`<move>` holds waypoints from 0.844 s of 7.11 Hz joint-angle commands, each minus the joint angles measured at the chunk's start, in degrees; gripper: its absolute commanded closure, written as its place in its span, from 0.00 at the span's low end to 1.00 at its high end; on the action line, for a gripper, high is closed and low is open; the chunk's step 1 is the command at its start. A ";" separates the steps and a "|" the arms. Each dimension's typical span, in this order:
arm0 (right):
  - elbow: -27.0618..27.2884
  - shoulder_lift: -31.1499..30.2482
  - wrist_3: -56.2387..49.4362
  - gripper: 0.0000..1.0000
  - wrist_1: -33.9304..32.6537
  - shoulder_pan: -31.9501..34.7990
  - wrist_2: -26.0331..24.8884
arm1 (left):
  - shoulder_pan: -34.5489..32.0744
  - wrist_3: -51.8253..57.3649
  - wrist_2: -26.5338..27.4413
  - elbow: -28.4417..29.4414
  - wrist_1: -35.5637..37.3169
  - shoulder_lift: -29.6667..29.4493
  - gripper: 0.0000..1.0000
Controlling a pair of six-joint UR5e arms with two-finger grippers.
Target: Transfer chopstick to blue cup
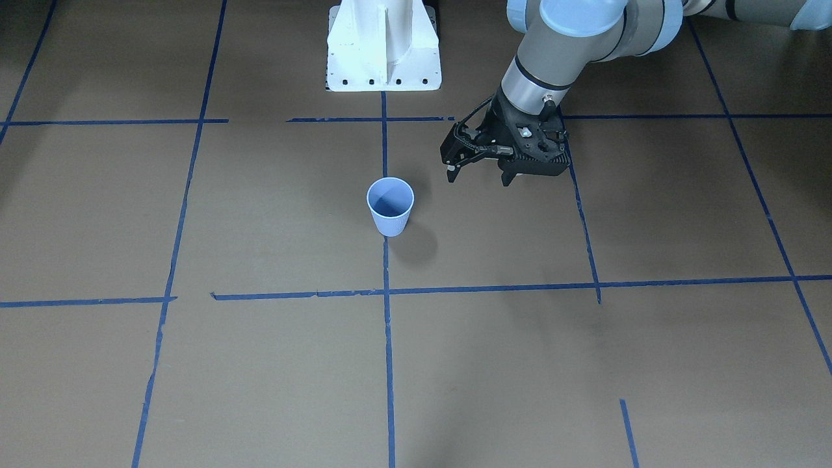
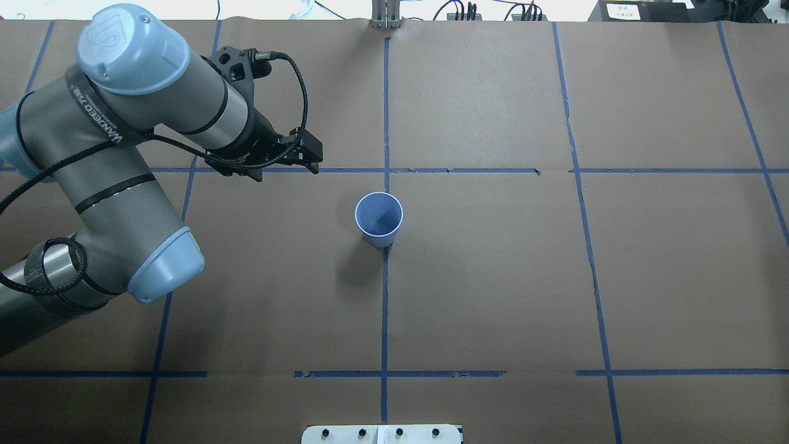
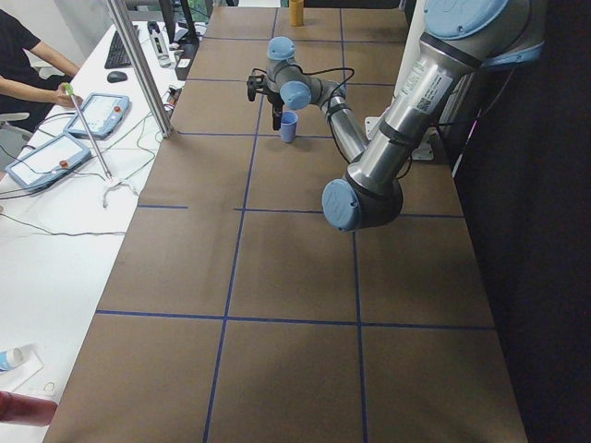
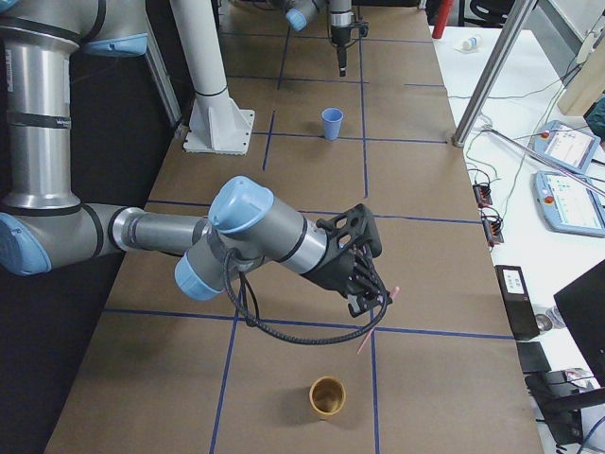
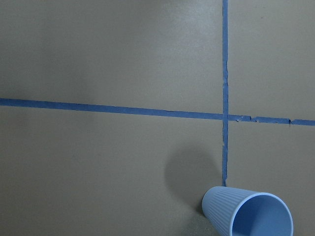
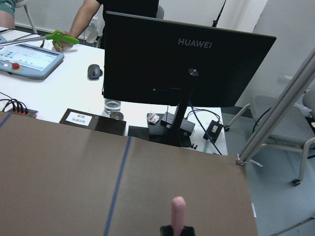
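The blue cup [image 1: 390,205] stands upright and empty at the table's middle, on a blue tape line; it also shows in the overhead view [image 2: 378,217] and the left wrist view [image 5: 248,214]. My left gripper [image 1: 478,177] hovers open and empty beside the cup, to its left in the overhead view [image 2: 285,172]. My right gripper [image 4: 373,298] is far from the cup at the table's right end, shut on one pale pink chopstick [image 4: 364,345] that slants down from its fingers. The stick's tip shows in the right wrist view [image 6: 178,209].
A tan cup [image 4: 328,396] stands on the table below and near my right gripper. The white robot base [image 1: 383,45] is behind the blue cup. A monitor [image 6: 182,64] and desk stand past the table's right edge. Operators sit at side desks.
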 commanded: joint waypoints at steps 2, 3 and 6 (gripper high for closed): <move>5.17 7.54 17.15 1.00 -0.76 -14.21 -0.02 | -0.93 0.22 0.09 -0.20 0.00 0.52 0.00; 4.83 13.67 24.26 1.00 -1.11 -19.83 -0.02 | -1.10 0.31 0.09 -0.20 0.00 0.52 0.00; 6.58 24.51 34.92 1.00 -2.08 -33.97 -0.54 | -3.38 0.83 -0.08 -0.73 -0.35 2.45 0.00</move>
